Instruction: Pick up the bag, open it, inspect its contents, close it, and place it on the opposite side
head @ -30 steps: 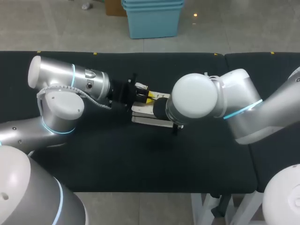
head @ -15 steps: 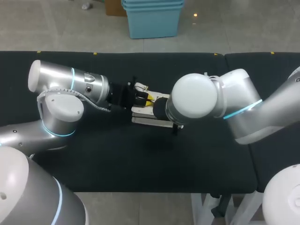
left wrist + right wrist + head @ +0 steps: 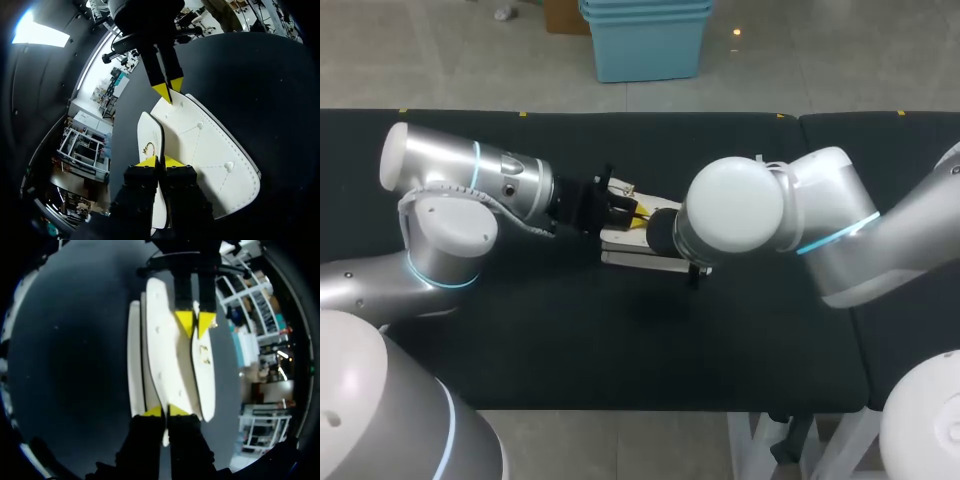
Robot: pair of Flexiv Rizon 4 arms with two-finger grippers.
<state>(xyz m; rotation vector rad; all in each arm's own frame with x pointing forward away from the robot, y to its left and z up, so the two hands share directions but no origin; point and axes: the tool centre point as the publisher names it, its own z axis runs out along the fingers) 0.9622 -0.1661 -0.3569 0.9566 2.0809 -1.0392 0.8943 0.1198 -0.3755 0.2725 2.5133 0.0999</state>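
A white stitched bag (image 3: 625,247) rests on the black table (image 3: 520,340), held between my two arms. In the left wrist view my left gripper (image 3: 160,161) is shut on the thin edge of the bag's flap (image 3: 150,142). At the far end of the bag (image 3: 205,150), my right gripper (image 3: 168,90) pinches the opposite end. In the right wrist view the right gripper (image 3: 165,411) is shut on one white panel of the bag (image 3: 165,355), and the left gripper (image 3: 196,322) grips the other end. My right wrist hides much of the bag in the head view.
The black table stretches wide on both sides of the bag. A seam (image 3: 798,118) joins it to a second black table (image 3: 910,150) at the right. The front edge (image 3: 620,408) lies well away from the bag.
My left arm's wrist has shifted and turned slightly at the bag's end. The bag and my right arm stay where they were.
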